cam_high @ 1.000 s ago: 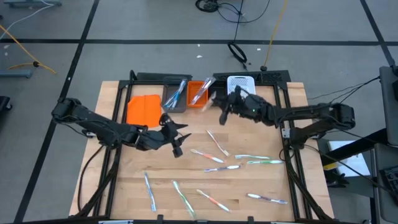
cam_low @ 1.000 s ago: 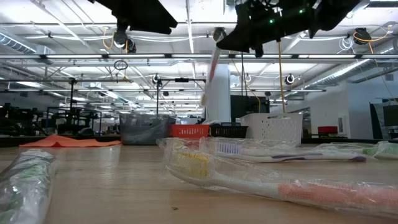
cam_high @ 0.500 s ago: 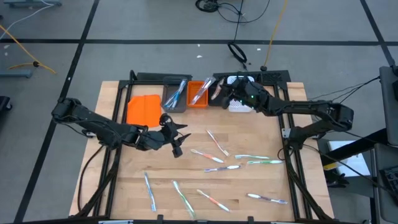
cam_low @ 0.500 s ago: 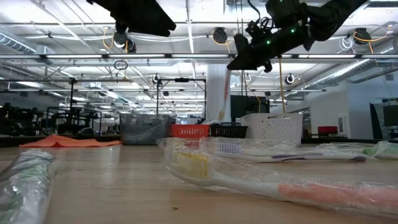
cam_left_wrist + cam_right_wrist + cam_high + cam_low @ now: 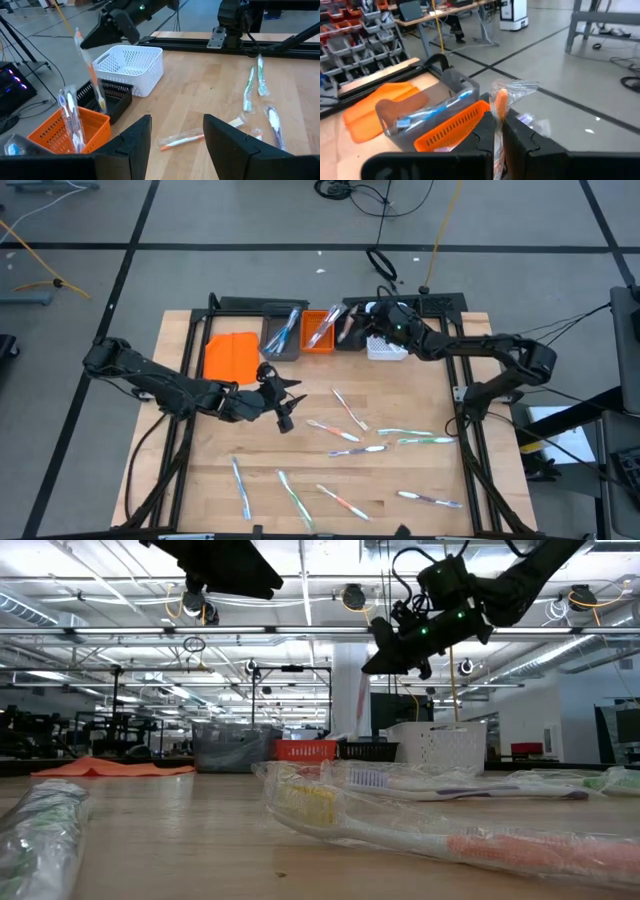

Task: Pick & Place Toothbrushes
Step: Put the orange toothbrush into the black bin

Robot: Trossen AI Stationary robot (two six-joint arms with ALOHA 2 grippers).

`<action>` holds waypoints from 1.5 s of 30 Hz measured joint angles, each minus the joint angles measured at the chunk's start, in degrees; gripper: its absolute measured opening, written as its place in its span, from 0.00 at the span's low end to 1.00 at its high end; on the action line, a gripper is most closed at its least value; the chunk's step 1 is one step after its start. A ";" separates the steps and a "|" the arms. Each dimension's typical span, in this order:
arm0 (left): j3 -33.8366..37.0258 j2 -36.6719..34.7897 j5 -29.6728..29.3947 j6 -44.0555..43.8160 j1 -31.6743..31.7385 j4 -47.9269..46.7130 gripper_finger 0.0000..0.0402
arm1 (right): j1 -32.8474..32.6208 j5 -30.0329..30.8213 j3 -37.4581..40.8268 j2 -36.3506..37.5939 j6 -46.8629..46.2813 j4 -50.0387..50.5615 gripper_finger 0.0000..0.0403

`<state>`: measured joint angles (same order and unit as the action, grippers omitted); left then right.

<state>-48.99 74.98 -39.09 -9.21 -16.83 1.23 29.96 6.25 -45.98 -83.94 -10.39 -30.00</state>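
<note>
Orange-handled wrapped toothbrush (image 5: 90,70) clamped upright in right gripper (image 5: 358,328), poised over small black mesh bin (image 5: 107,97) for dropping.
Blue-accented brushes in grey bin (image 5: 281,336), more in orange mesh bin (image 5: 319,332); white mesh basket (image 5: 131,67) bare inside; left gripper (image 5: 172,142) parted above wooden counter (image 5: 420,395), loose toothbrushes (image 5: 345,448) scattered.

No text, label, brand or number can be read anywhere.

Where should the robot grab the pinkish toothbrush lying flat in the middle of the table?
Probably the middle of the pink toothbrush, coming straight down from above. It lies flat and slanted on the table, so the fingers should straddle its thin handle crosswise. The open left end effector is nearest.
</note>
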 joint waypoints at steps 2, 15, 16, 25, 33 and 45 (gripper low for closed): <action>0.00 0.00 0.00 0.00 0.04 0.00 0.45 | 0.56 -0.54 0.02 -0.79 -0.86 0.02 0.02; 0.02 0.01 0.01 -0.35 0.63 -0.10 0.45 | 1.57 -3.57 0.02 -3.87 -2.65 -1.68 0.02; 0.02 0.00 0.02 -0.36 0.74 -0.11 0.45 | 1.57 -3.53 0.02 -3.87 -2.65 -1.45 0.02; 0.02 0.00 0.04 -0.39 1.06 -0.19 0.45 | 1.56 -1.92 0.02 -3.89 -2.01 -0.97 0.11; 0.02 0.00 0.09 -0.42 1.06 -0.20 0.45 | 1.57 3.05 0.02 -3.89 -0.19 0.27 0.32; 0.02 0.00 0.11 -0.44 1.06 -0.22 0.45 | 1.56 4.32 0.02 -3.89 0.59 0.30 0.60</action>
<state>-48.97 74.98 -38.98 -9.65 -15.77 1.02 31.52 10.57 -45.95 -87.83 -9.80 -29.69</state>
